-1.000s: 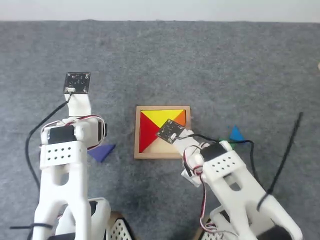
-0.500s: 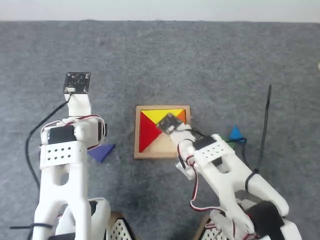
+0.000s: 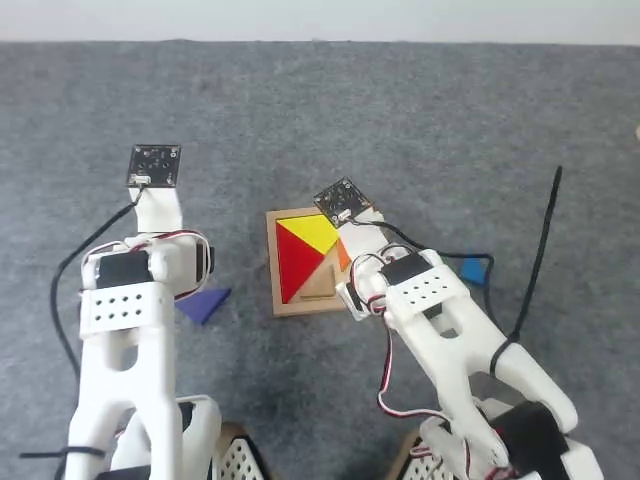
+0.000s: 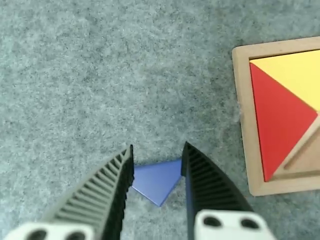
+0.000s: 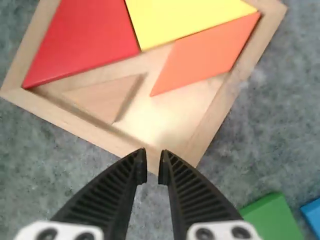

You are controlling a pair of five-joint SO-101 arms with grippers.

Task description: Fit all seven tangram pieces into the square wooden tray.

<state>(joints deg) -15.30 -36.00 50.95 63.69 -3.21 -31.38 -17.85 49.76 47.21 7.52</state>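
- While its tips are drawn almost together with nothing between them, the right gripper (image 5: 152, 162) hangs just outside the near rim of the wooden tray (image 5: 75, 119). I read this as an empty pause between pieces, not a grasp.
- Just beyond those tips the tray floor is bare, probably the room left for the missing pieces. A wood-coloured triangle (image 5: 102, 97) borders it; I cannot tell whether it is a piece or a recess.
- Farther ahead, the orange piece (image 5: 207, 52), red triangle (image 5: 82, 37) and yellow triangle (image 5: 185, 15) lie flat, edge to edge, packed against the far side.
- Behind the tips and off to one side, a green piece (image 5: 265, 215) and a blue piece (image 5: 314, 215) wait on the grey mat (image 5: 30, 145).
- The left gripper (image 4: 157, 149) stands with jaws apart, straddling the violet-blue triangle (image 4: 156, 181), seemingly lined up to pinch it.
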